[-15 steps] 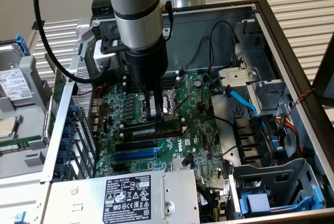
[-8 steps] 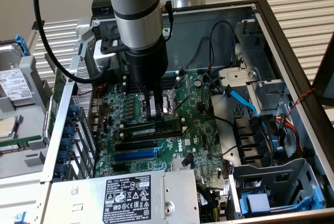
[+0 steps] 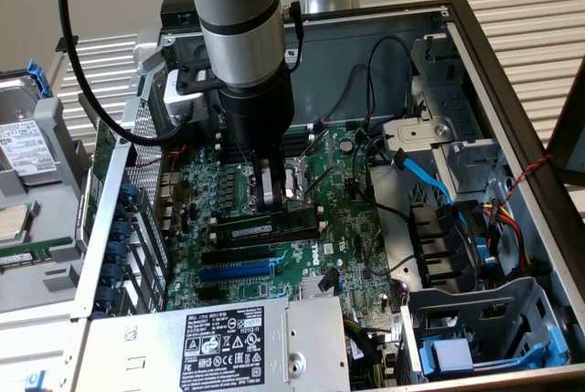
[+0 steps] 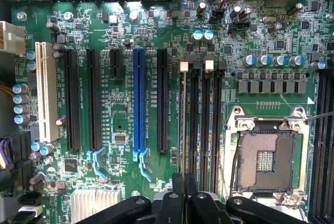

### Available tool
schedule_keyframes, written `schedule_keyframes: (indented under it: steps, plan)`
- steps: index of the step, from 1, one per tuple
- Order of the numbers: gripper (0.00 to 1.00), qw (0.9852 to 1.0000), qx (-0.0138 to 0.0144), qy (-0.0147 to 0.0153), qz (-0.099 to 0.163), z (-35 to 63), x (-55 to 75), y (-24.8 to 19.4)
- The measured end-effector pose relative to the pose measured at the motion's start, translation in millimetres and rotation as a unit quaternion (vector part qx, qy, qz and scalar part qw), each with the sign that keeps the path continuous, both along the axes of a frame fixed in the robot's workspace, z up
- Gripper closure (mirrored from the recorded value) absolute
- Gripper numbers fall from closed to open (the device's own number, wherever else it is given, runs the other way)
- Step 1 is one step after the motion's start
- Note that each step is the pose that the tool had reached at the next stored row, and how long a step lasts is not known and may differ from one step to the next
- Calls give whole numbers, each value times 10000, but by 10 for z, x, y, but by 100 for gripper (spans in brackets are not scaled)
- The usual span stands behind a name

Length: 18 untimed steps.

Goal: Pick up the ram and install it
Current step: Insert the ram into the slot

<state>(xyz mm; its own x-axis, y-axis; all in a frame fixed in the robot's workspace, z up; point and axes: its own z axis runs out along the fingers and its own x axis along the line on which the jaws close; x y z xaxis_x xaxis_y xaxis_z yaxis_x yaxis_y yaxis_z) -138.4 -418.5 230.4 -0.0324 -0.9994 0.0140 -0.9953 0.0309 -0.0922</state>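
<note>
The robot arm reached down into an open grey metal computer case (image 3: 512, 90) that sat on a pale ribbed worktop (image 3: 535, 8), and its pincer (image 3: 267, 202) hung over the large green motherboard (image 3: 352, 227). The ram (image 3: 245, 226), a long, thin, dark green circuit-board stick with black chips and a small pale label, stood on edge in a long black memory slot directly beneath the pincer, which met it about midway along its length. In the wrist view the ram (image 4: 182, 125) showed edge-on as a thin line running straight in between the black fingers of the pincer (image 4: 183, 192), which were drawn together onto its upper edge (no gap showed between them beyond the stick's own thickness). The ram occupied the memory slot closest to the expansion slots. On one side of it lay a long black expansion slot (image 4: 163, 98), with the long blue plastic slot (image 4: 139, 98) just beyond. On the other side lay the remaining black memory slots (image 4: 207, 125) and then the square silver-framed processor socket (image 4: 263, 158). In the exterior view the blue slot (image 3: 236, 271) lay nearer the camera than the ram, and a silver power-supply box with a black label (image 3: 228, 342) sat nearer still.
</note>
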Motion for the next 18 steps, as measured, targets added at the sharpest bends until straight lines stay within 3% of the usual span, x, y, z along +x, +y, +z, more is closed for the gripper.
schedule_keyframes:
  steps: [18]
  plan:
    - [88,10000,1,-2,0,0,6,0]
